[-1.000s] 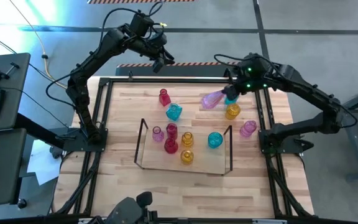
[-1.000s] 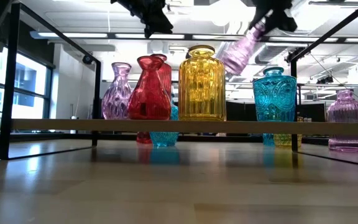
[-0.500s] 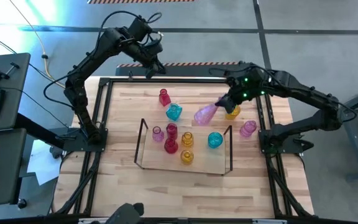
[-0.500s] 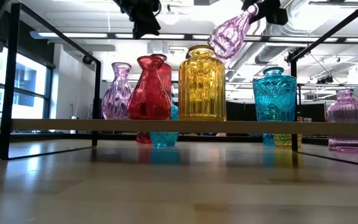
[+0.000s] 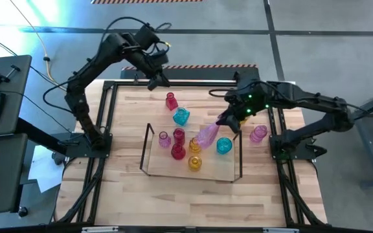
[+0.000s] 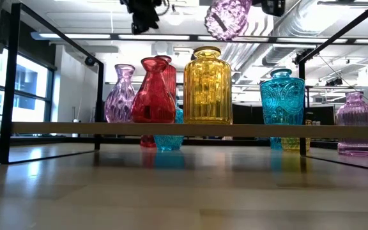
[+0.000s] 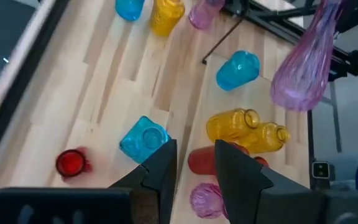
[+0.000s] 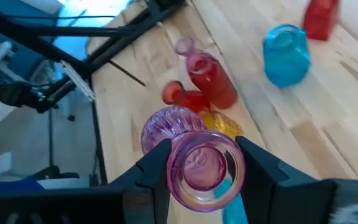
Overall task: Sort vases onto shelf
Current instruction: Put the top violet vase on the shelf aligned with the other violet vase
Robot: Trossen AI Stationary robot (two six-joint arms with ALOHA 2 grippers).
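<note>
Pink vase (image 5: 206, 135) is being gripped at its neck by right gripper (image 5: 228, 120), hanging tilted above the shelf (image 5: 238, 169).

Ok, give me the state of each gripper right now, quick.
Left gripper: fingers a little apart, holding nothing, up over the table's far edge.
Right gripper: shut on the pink vase, carried tilted above the shelf.

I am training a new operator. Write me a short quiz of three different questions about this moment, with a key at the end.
1. True or false: the right gripper holds a pink vase above the shelf.
2. Which colour is the vase standing nearest the red vase behind the shelf? A) cyan B) yellow C) pink
3. Fill in: the left gripper hovers holding ____.

Key: 1 true; 2 A, the cyan vase; 3 nothing.
</note>
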